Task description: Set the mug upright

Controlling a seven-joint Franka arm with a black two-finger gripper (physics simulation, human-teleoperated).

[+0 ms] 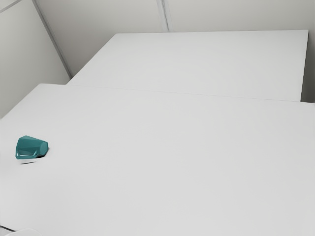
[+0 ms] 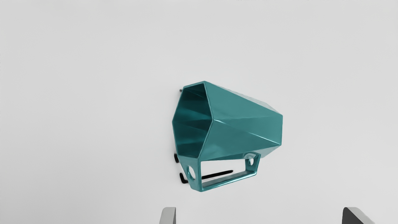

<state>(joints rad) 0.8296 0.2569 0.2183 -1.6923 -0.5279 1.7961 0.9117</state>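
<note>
White tbl (image 1: 172,162) w/ teal mug (image 2: 244,130) on its side, dark inside; gripper (image 2: 259,209) spread

Teal faceted mug (image 2: 242,124): lying on its side, not upright. Mouth open, angular; body tapers toward base. Squared handle juts from flank. Located near table's edge, exterior view's left.

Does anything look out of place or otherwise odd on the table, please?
Yes: the teal mug lies on its side on the white table, its mouth facing sideways instead of up. I see no spill beside it and no obvious damage.
</note>
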